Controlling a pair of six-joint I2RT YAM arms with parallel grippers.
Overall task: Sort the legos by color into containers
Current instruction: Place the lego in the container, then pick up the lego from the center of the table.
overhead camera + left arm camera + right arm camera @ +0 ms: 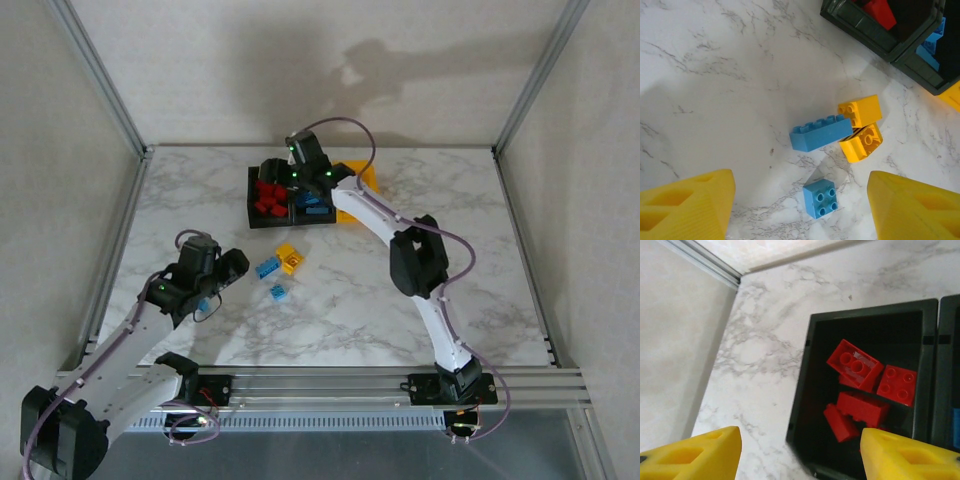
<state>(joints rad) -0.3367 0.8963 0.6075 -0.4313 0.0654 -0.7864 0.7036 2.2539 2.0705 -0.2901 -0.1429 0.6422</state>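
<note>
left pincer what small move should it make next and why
Probably move the left pincer forward and down to the small blue brick. Its jaws stand open and empty, and that brick lies loose on the table ahead of the fingers, apart from the long blue brick.

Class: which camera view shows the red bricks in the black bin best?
The right wrist view: it looks down into the black bin, so the red bricks show separately, studs visible. The top external view gives a small red cluster; the left wrist view catches part of one at its top edge.
</note>
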